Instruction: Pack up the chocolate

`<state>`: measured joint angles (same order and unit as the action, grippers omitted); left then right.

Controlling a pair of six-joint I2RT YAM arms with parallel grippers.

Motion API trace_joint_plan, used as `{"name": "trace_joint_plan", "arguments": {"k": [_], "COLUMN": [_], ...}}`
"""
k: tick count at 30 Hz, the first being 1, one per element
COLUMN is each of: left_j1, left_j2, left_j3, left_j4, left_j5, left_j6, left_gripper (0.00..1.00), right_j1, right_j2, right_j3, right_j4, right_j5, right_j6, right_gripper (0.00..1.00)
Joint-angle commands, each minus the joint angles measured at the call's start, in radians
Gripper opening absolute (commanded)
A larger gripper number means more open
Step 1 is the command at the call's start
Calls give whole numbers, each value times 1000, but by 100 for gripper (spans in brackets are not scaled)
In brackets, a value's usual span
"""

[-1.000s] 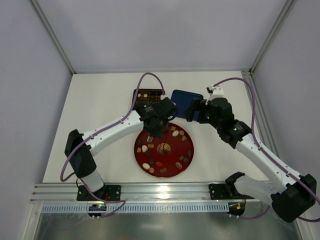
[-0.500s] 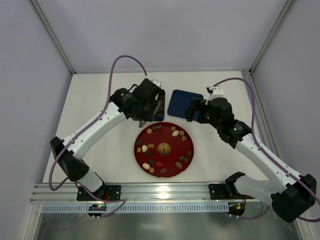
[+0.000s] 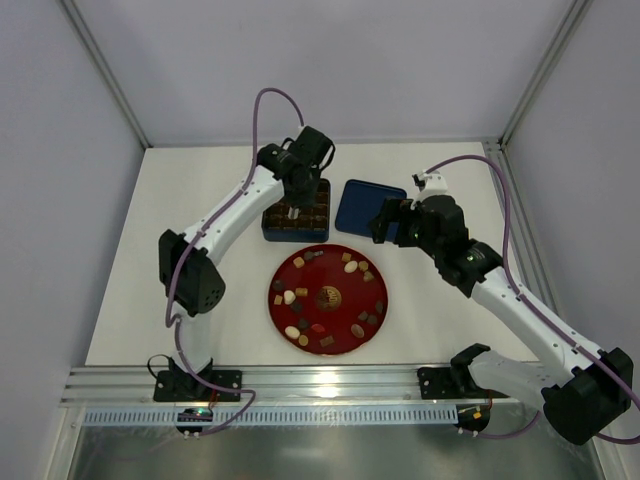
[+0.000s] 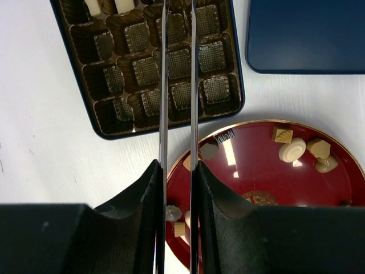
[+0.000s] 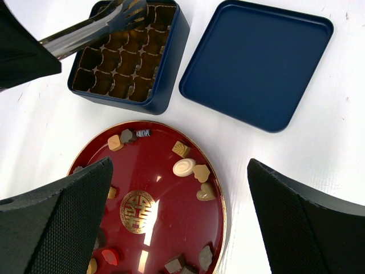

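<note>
**Desk:** Where's your left arm?

**Me:** I've got it stretched to the far side of the bench (image 3: 430, 330), with the left gripper (image 4: 178, 17) hanging over the dark blue box (image 4: 137, 37). Its jaws are long thin metal blades, standing narrow and almost parallel. In my left wrist view the tips run off the top of the picture, and in the other views they are too small to read. So I cannot tell whether a piece sits between them.

**Desk:** And the chocolate?

**Me:** Most of the chocolate (image 4: 292, 149) lies on the round red plate (image 5: 171, 194), which sits just near of the box in the middle of the bench. The pieces are dark brown, tan and cream, scattered in a loose ring around the gold emblem (image 5: 138, 211). I also see two cream pieces in cells of the box's far row, left of the blades. The cells nearer the plate show bare brown cups.

**Desk:** The right side?

**Me:** My right gripper (image 5: 179, 165) hovers above the near right edge of the blue lid (image 5: 256, 63), with its jaws spread wide. The lid lies hollow side up just right of the box, with a small gap between them. The box's near edge sits close to the plate's far rim without touching it.
</note>
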<state>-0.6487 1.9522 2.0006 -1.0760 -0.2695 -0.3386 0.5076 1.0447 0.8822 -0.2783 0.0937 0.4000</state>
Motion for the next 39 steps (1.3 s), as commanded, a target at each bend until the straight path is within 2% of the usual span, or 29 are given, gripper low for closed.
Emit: {"name": "trace_joint_plan", "arguments": {"k": [1,20,39], "left_j1": [7,9,11], "left_j2": [7,100,122], "left_j3": [76,96,110], "left_j4": [34,60,51], "left_j5": [-1,29,18], "left_j6": [30,44,56], "left_gripper": [18,19,29], "right_j1": [-1,0,0], "right_j2": [-17,-20,-18], "right_j3": [8,15,11], "right_j4": [16,8,8], "right_j5": [8,14,14], "right_j6": [2,-4,-1], "right_gripper": [100,100,100]}}
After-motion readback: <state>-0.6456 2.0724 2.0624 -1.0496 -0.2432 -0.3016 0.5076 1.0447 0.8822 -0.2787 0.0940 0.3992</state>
